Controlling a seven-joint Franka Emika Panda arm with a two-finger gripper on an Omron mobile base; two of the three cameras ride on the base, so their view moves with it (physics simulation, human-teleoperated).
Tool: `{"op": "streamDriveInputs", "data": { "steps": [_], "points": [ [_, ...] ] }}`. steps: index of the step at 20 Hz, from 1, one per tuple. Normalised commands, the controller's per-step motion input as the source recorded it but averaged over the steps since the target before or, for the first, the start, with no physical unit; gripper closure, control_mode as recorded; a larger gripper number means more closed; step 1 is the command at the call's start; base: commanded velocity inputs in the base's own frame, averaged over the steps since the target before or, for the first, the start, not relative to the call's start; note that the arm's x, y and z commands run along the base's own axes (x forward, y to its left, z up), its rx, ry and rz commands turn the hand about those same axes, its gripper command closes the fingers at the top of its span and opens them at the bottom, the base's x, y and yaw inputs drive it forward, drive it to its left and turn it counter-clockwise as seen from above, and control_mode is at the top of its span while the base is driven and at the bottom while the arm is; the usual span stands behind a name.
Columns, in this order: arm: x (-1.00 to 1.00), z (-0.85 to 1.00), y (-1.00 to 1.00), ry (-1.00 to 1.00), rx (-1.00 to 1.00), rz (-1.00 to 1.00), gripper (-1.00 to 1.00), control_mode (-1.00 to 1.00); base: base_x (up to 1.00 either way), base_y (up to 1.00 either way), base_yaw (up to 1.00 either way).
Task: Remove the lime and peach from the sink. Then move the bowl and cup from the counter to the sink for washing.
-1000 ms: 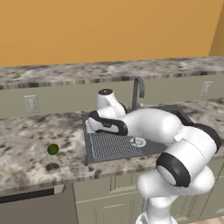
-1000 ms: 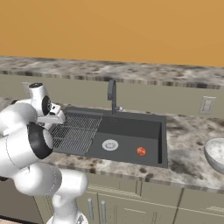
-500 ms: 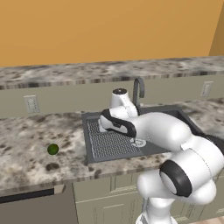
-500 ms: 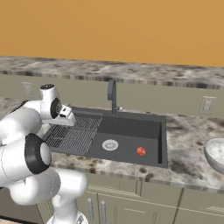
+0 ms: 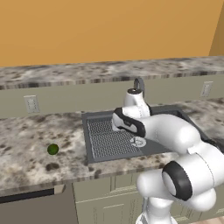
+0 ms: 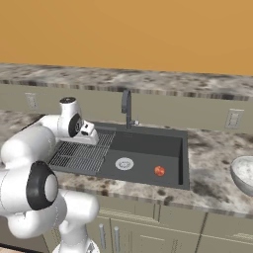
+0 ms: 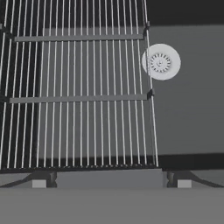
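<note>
Over the sink [image 6: 148, 143], arm swung further right since a second ago.
On the tabletop [image 5: 26, 162]: bowl [image 6: 244, 174] at right, lime [image 5: 53, 149] at left; peach [image 6: 159, 171] in basin. Jaws spread wide, empty, above ribbed drainer [image 7: 78, 96].

A speckled stone counter [image 5: 26, 131] is running along the wall, with a dark sink [image 6: 148, 148] set into it. The lime [image 5: 53, 149] is sitting on the counter well left of the sink. The bowl [image 6: 244, 174] is resting on the counter right of the sink, apart from its rim. Down in the basin, the peach [image 6: 159, 171] is lying on the floor, right of the drain [image 6: 124, 163]. A ribbed rack [image 7: 78, 96] is covering the sink's left part.
</note>
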Motion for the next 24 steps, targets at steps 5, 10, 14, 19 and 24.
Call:
{"op": "streamDriveInputs", "data": {
  "steps": [5,10,14,19,24],
  "points": [
    [0.0,0.0,-0.55,0.0,0.0,0.0,-1.0,-1.0,0.0,0.0,0.0],
    [0.0,0.0,-0.54,0.0,0.0,0.0,-1.0,-1.0,0.0,0.0,0.0],
    [0.0,0.0,-0.53,0.0,0.0,0.0,-1.0,-1.0,0.0,0.0,0.0],
    [0.0,0.0,-0.53,0.0,0.0,0.0,-1.0,-1.0,0.0,0.0,0.0],
    [0.0,-0.07,-0.52,0.0,0.0,0.0,-1.0,-1.0,0.0,0.0,0.0]
  ]
}}
